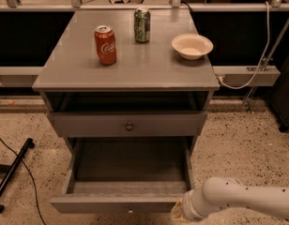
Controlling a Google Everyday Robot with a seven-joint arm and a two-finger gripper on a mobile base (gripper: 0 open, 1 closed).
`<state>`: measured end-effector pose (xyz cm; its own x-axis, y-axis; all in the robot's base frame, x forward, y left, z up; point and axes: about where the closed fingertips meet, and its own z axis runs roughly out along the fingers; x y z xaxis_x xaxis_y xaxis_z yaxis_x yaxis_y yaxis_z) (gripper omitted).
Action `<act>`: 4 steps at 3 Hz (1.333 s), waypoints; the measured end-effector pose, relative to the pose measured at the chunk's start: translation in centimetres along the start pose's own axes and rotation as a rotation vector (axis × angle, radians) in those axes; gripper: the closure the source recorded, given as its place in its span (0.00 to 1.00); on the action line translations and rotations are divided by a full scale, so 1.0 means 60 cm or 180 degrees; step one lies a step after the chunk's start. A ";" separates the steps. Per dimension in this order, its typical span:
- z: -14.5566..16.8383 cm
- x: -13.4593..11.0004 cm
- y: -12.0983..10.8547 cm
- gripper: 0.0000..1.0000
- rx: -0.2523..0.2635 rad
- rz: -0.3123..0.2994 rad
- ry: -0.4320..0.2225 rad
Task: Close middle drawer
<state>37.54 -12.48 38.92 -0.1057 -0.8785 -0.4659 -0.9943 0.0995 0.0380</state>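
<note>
The middle drawer (pixel 117 203) is pulled far out of the grey cabinet (pixel 125 74). It is a deep, empty tray with a flat front near the bottom edge of the view, and its small knob (pixel 130 210) just shows. The taller top drawer (pixel 129 124) above it is pushed in. The lowest drawer is hidden under the open one. My gripper (pixel 178 213) is on the end of the white arm (pixel 238 198) coming from the lower right. It sits at the right end of the open drawer's front, partly cut off by the frame edge.
On the cabinet top stand a red cola can (pixel 105 44), a green can (pixel 142 25) and a cream bowl (pixel 192 46). A black stand leg (pixel 13 172) lies on the speckled floor at the left. A white cable (pixel 262 55) hangs at the right.
</note>
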 end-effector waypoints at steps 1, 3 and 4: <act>0.022 0.001 -0.021 1.00 0.0145 -0.0025 0.0021; 0.070 -0.059 -0.097 1.00 0.0236 -0.0342 -0.0025; 0.088 -0.114 -0.156 1.00 0.0296 -0.0543 -0.0113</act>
<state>47.64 -4.94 37.10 0.0663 -0.8695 -0.4895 -0.9921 -0.0052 -0.1252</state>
